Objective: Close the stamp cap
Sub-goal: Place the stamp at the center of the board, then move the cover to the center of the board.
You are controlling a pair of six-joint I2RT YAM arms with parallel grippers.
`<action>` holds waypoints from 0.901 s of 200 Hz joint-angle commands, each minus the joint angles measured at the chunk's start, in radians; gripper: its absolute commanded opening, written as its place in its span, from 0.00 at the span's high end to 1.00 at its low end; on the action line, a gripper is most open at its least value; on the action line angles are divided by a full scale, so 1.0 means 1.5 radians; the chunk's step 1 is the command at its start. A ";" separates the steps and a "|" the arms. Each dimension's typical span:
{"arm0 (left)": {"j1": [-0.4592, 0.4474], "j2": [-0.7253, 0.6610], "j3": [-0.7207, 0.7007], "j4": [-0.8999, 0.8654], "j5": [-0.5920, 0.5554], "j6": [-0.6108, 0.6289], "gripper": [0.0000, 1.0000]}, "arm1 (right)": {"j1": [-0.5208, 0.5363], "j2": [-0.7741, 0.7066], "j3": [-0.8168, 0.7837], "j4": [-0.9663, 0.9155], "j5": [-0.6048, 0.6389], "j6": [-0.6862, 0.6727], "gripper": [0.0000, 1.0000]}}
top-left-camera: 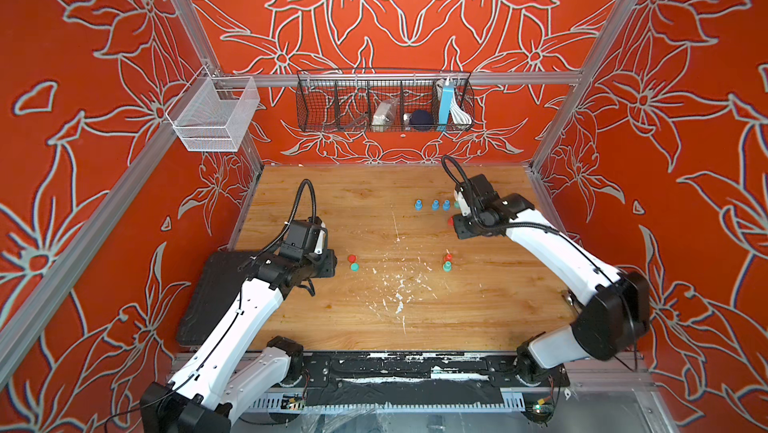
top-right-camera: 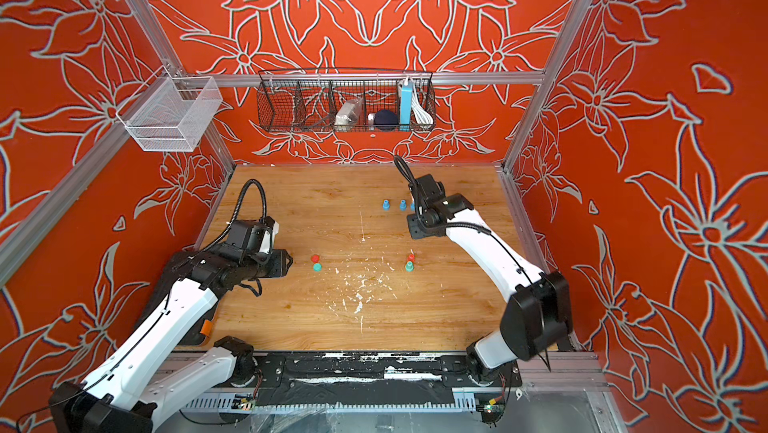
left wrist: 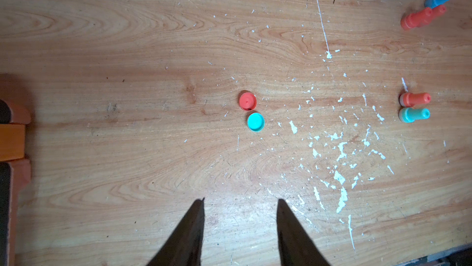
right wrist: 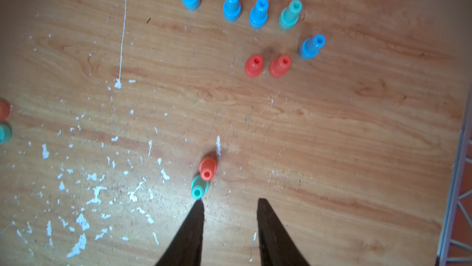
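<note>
Neither cap is in hand, so the task appears to be at its approach step. The left gripper [left wrist: 241, 199] hangs above the worktop [left wrist: 127, 47] with its fingers apart and nothing between them. A red cap [left wrist: 247, 101] and a teal cap [left wrist: 255, 121] lie loose ahead of its fingertips, touching or nearly touching each other, with the teal one nearer. Whether they lie open side up cannot be told.

The right gripper [right wrist: 230, 200] is also spread and empty. The teal stamp [right wrist: 199, 188] stands upright just off the tip of one of its fingers, and the red stamp [right wrist: 208, 169] stands right behind it. Both look uncapped, with a pale band showing at the foot. A group of other stamps [right wrist: 256, 13] stands farther ahead, well apart from this pair.

The next move likely calls for the left gripper to go forward and down over one cap, then pinch it by the rim without nudging its neighbour. The right gripper would probably need to steady the stamp of the same colour. The two stamps stand so close together that gripping one risks tipping the other.
</note>
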State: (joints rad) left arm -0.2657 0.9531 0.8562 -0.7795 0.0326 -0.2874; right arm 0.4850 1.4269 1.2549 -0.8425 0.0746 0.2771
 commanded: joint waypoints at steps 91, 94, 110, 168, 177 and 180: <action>-0.076 0.128 0.029 0.112 0.017 -0.132 0.50 | 0.013 -0.275 -0.214 -0.063 0.033 0.042 0.60; -0.079 0.134 0.031 0.116 0.014 -0.134 0.50 | 0.013 -0.277 -0.217 -0.062 0.032 0.043 0.60; -0.091 0.166 0.037 0.135 0.005 -0.145 0.51 | 0.015 -0.287 -0.220 -0.059 0.025 0.045 0.60; -0.098 0.286 0.053 0.199 -0.008 -0.164 0.52 | 0.015 -0.312 -0.230 -0.050 0.022 0.050 0.58; -0.098 0.302 0.055 0.208 -0.007 -0.167 0.52 | 0.016 -0.316 -0.231 -0.048 0.019 0.051 0.58; -0.098 0.306 0.054 0.212 -0.006 -0.166 0.52 | 0.016 -0.317 -0.232 -0.048 0.018 0.052 0.58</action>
State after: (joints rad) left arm -0.4076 1.3670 0.9173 -0.5156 0.0406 -0.5121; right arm 0.5007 0.9752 0.9249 -0.9142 0.0971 0.3325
